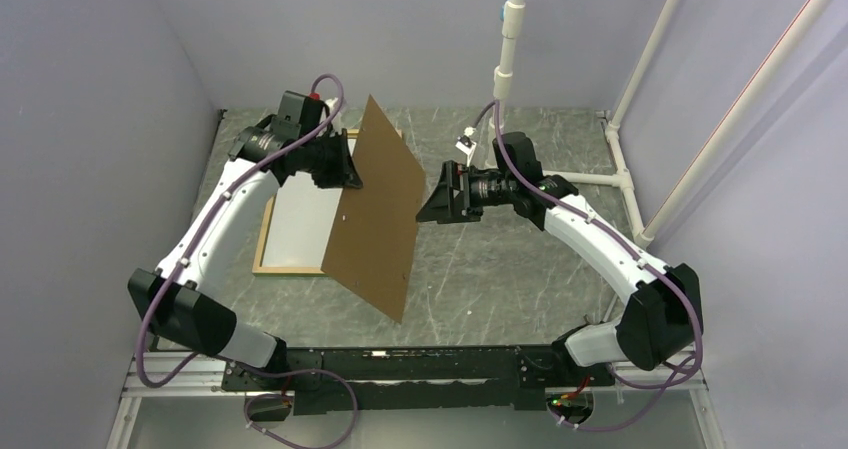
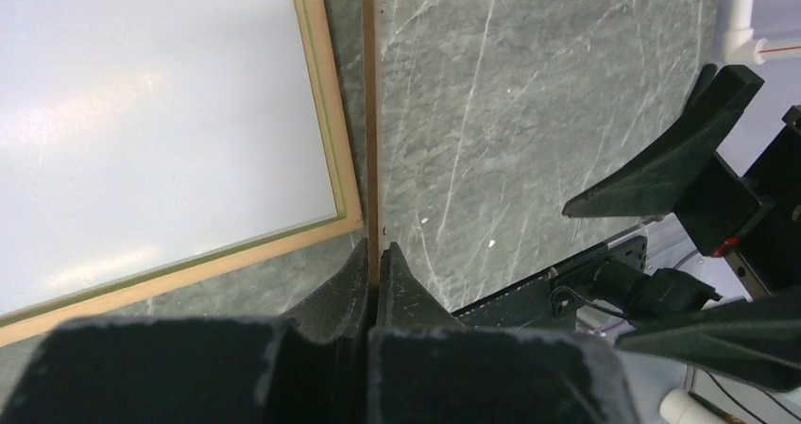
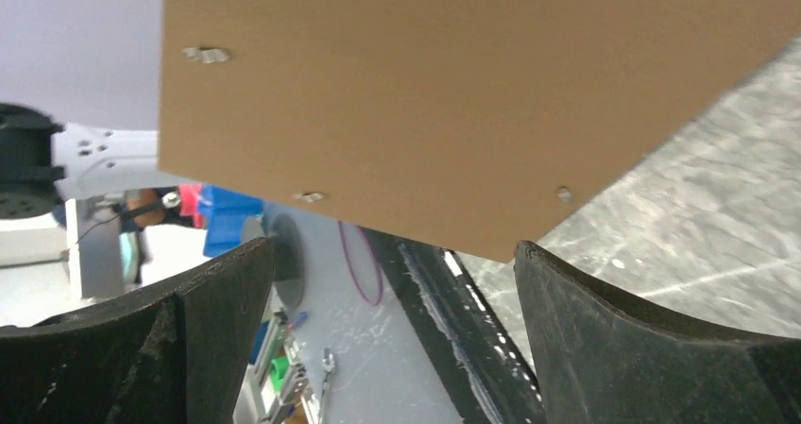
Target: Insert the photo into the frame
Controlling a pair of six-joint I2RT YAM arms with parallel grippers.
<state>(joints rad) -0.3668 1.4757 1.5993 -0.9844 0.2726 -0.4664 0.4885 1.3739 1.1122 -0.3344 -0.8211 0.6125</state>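
L end effector (image 2: 375, 254) clamps brown backing board (image 1: 375, 209), tilted above desk (image 1: 500, 269), prob. to cap frame (image 1: 290, 268) at its 9 o'clock. Photo (image 1: 300, 224) lies inside, white back up. R end effector (image 1: 432, 201) wide at 3 o'clock.

no writing, label, brand or number can be read in any view. a small white tag (image 1: 466, 146) in the top view is too small to make out.

A robotics lab cell: plain lilac panels (image 1: 90, 119) box in a grey marbled bench (image 1: 500, 269), two arms (image 1: 225, 209) on a black rail (image 1: 430, 364) (white plastic piping (image 1: 508, 54) alongside)
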